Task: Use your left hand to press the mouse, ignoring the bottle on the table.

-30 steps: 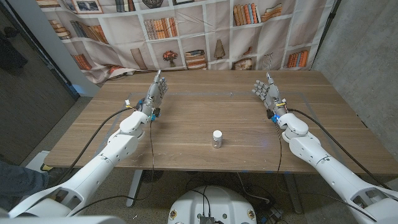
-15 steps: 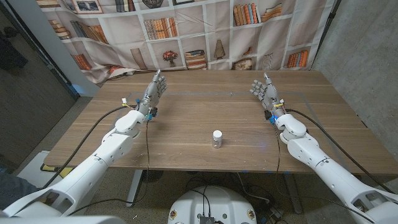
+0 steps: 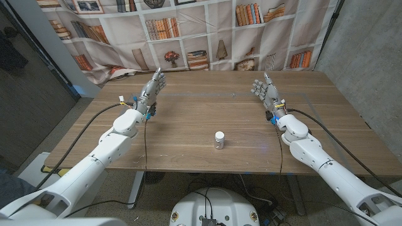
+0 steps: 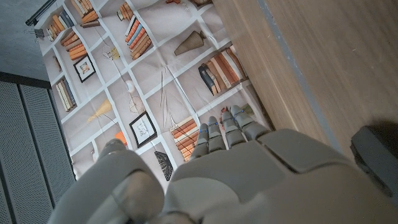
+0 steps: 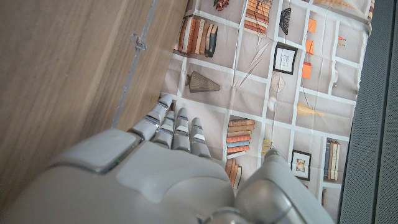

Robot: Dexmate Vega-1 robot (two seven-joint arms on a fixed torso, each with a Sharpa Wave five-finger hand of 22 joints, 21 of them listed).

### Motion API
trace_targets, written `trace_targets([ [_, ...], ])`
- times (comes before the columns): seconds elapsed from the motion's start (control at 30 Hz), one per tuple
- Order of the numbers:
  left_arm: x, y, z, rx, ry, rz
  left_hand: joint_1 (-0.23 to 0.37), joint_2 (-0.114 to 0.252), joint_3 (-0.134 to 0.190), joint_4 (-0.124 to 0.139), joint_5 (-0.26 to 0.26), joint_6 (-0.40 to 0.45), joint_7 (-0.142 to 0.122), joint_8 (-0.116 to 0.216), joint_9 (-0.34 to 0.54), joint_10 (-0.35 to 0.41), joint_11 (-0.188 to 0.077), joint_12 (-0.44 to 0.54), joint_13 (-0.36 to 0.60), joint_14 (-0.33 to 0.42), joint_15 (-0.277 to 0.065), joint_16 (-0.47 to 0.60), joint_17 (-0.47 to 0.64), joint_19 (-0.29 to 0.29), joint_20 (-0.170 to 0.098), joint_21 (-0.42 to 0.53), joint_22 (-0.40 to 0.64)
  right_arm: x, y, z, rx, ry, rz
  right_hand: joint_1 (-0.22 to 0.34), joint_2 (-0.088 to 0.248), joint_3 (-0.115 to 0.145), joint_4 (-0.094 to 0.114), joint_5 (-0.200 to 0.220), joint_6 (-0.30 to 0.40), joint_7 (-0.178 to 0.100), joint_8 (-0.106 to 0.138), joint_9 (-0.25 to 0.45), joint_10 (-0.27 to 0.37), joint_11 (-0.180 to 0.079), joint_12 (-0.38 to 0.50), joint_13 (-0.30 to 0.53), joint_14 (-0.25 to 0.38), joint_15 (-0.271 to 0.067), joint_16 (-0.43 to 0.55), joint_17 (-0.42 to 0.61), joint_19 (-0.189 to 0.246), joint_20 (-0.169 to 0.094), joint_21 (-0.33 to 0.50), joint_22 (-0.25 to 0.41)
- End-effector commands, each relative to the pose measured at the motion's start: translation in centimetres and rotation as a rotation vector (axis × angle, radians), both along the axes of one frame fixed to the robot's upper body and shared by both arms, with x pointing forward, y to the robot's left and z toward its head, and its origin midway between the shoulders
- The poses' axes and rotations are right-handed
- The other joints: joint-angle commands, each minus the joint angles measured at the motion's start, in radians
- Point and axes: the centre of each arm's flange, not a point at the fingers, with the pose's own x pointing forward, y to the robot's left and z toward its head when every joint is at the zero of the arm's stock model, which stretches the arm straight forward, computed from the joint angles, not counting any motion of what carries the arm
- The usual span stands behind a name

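A wooden table (image 3: 188,135) spans the head view, and behind its far edge hangs a printed bookshelf backdrop (image 3: 188,31), which also appears past the fingertips in both wrist views. The left arm (image 3: 94,163) comes in from the lower left corner with a black cable running along it, and the right arm (image 3: 326,163) comes in from the lower right, also trailing a cable. The left hand (image 3: 152,91) is up over the far left part of the table, fingers extended and close together toward the backdrop, holding nothing; the left wrist view shows its back (image 4: 249,168) with the fingertips (image 4: 227,127) straight and released. The right hand (image 3: 266,93) mirrors it over the far right part of the table, fingers apart and slightly bent, empty; its back (image 5: 155,174) fills the lower part of the right wrist view. A small white bottle (image 3: 218,139) with a white cap stands upright near the table's near edge, roughly midway between the two arms and well apart from both hands. No mouse can be made out on the table in these views, so its place cannot be told.
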Motion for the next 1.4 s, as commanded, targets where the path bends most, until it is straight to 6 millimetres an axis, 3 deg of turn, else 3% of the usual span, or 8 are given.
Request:
trace_targets([
  [0.03,-0.9,0.7,0.5,0.005,-0.102,0.157,0.028,0.006,-0.002,-0.010,-0.012,0.059,0.005,0.011,0.002,0.079,0.006,0.012,0.002,0.076,-0.002,0.011,0.001,0.068,0.022,0.018,0.003,-0.4,-0.1,-0.1,-0.005,-0.005,-0.019,0.017,0.002,0.004,-0.004,0.001,0.007,-0.001,0.007,0.003,0.010,-0.002,0.009,0.005,0.013,0.002,0.005,0.004,0.016,0.002,0.000,0.002],
  [0.13,-1.3,0.9,0.7,0.021,-0.128,0.222,0.041,0.012,-0.003,-0.013,-0.019,0.123,-0.027,0.022,0.003,0.151,-0.013,0.022,0.003,0.136,-0.017,0.017,0.001,0.109,0.039,0.025,0.005,-0.5,0.0,-0.1,-0.007,-0.005,-0.021,0.018,0.003,0.005,-0.005,0.001,0.008,-0.001,0.007,0.003,0.013,-0.003,0.010,0.005,0.015,0.001,0.005,0.004,0.017,0.001,0.000,0.002],
  [0.4,-2.3,1.3,0.9,0.053,-0.155,0.345,0.062,0.019,-0.009,-0.019,-0.027,0.193,-0.030,0.021,0.002,0.247,-0.044,0.023,0.002,0.264,-0.029,0.034,0.002,0.217,0.048,0.056,0.010,-0.6,-0.1,0.0,-0.013,-0.006,-0.023,0.021,0.004,0.005,-0.007,0.000,0.011,-0.003,0.007,0.003,0.018,-0.002,0.011,0.005,0.020,0.000,0.005,0.004,0.023,0.001,-0.001,0.003],
  [0.5,-2.6,1.5,0.9,0.047,-0.164,0.380,0.069,0.025,-0.013,-0.018,-0.029,0.229,-0.060,0.016,0.001,0.298,-0.072,0.019,0.003,0.358,-0.021,0.051,0.006,0.277,0.053,0.080,0.017,-0.5,-0.1,0.1,-0.013,-0.005,-0.023,0.022,0.004,0.005,-0.008,0.000,0.012,-0.004,0.007,0.003,0.020,-0.002,0.011,0.005,0.021,0.000,0.005,0.004,0.025,0.001,-0.001,0.003],
  [0.8,-3.2,1.9,0.9,0.012,-0.175,0.448,0.091,0.024,-0.040,-0.018,-0.032,0.316,-0.054,-0.008,0.001,0.552,-0.069,0.039,0.007,0.715,-0.050,0.144,0.036,0.532,0.012,0.216,0.049,-0.1,-0.1,0.2,-0.016,0.002,-0.020,0.024,0.005,0.006,-0.010,0.000,0.012,-0.006,0.006,0.003,0.022,-0.003,0.011,0.005,0.026,0.001,0.005,0.004,0.029,0.001,-0.001,0.003],
  [0.97,-3.6,1.9,1.1,0.019,-0.176,0.506,0.071,-0.029,-0.096,-0.008,-0.029,0.340,-0.023,-0.028,0.004,0.725,-0.061,0.045,0.014,0.993,-0.089,0.260,0.074,0.710,-0.044,0.350,0.101,0.2,-0.1,0.3,-0.011,-0.002,-0.017,0.026,0.006,0.006,-0.011,-0.001,0.010,-0.006,0.005,0.003,0.024,-0.004,0.011,0.005,0.027,0.001,0.005,0.004,0.030,0.001,-0.002,0.003],
  [1.13,-4.0,1.8,1.3,0.028,-0.178,0.562,0.066,-0.053,-0.134,0.001,-0.020,0.354,-0.019,-0.034,0.007,0.902,-0.103,0.074,0.031,1.209,-0.133,0.367,0.116,0.822,-0.091,0.461,0.159,0.5,-0.1,0.3,-0.015,-0.004,-0.010,0.028,0.007,0.007,-0.012,-0.001,0.002,-0.005,0.001,0.003,0.026,-0.005,0.011,0.005,0.032,0.000,0.005,0.004,0.034,0.004,-0.003,0.003],
  [1.4,-4.6,2.2,1.5,0.078,-0.158,0.620,0.092,-0.064,-0.169,0.005,-0.011,0.358,-0.024,-0.043,0.008,1.131,-0.131,0.159,0.088,1.302,-0.199,0.542,0.170,0.919,-0.152,0.585,0.236,1.0,-0.1,0.6,-0.021,-0.003,0.000,0.030,0.008,0.007,-0.014,-0.002,-0.001,-0.004,0.000,0.003,0.027,-0.006,0.011,0.005,0.033,-0.001,0.004,0.004,0.035,0.006,-0.004,0.003],
])
